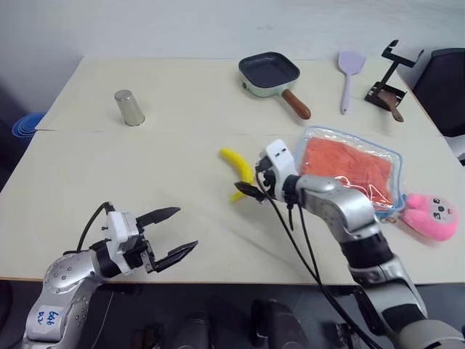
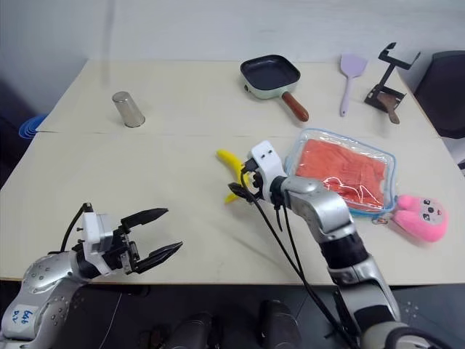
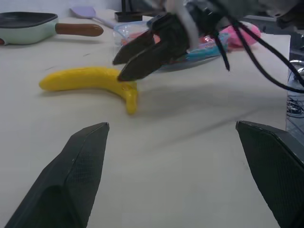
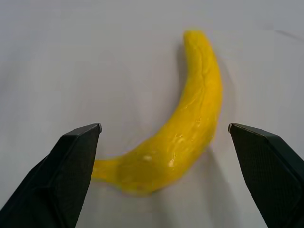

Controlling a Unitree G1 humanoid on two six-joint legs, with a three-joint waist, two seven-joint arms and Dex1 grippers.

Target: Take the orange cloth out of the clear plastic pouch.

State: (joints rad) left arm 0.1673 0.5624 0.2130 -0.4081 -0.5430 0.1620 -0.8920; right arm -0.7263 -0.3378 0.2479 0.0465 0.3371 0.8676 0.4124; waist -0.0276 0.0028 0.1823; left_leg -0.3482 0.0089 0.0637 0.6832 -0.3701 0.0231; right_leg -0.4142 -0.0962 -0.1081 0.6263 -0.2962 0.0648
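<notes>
We see the orange cloth (image 1: 347,166) lying inside the clear plastic pouch (image 1: 392,157) on the table's (image 1: 182,94) right side, our right gripper (image 1: 247,190) spread wide over the banana (image 1: 237,170), seemingly not touching it, and our left gripper (image 1: 173,233) open and empty near the front edge.

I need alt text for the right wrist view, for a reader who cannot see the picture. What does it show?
A yellow banana lies on a pale table, seen from above between the two black fingers of the open right gripper. The banana curves across the middle of the gap, and the fingers do not touch it.
</notes>
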